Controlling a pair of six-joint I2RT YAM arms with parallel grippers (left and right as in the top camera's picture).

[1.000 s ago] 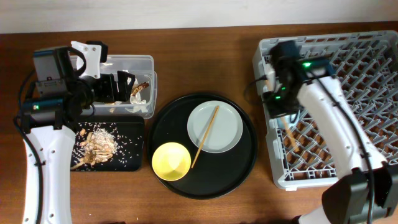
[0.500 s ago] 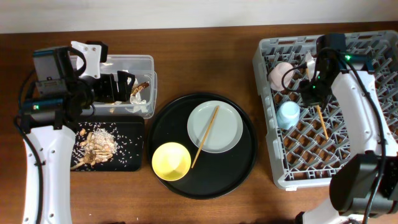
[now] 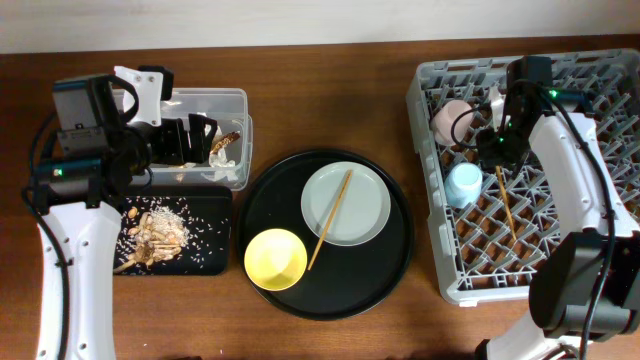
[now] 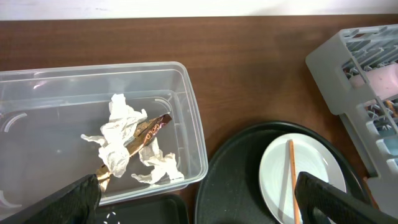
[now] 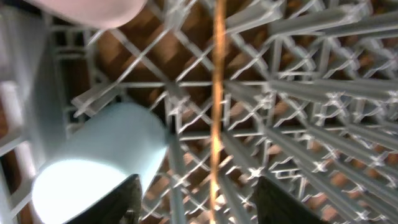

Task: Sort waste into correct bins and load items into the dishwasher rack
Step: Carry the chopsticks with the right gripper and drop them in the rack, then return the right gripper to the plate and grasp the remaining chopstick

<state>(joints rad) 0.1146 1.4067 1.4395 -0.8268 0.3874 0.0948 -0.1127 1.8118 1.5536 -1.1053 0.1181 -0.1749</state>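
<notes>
Seeing my right gripper (image 5: 194,202) spread apart, chopstick (image 5: 217,93) loose on the rack (image 3: 610,120) beside the blue cup (image 5: 106,155), my left gripper (image 4: 196,196) wide open over the clear box (image 4: 37,124)

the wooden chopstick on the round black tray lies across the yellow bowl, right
No. The overhead view shows the thin wooden chopstick lying across the pale grey-white round plate, not the yellow bowl, on the round black tray.

A dark brown wooden table (image 3: 330,100) meets what looks like a pale wall (image 3: 300,20).
</notes>
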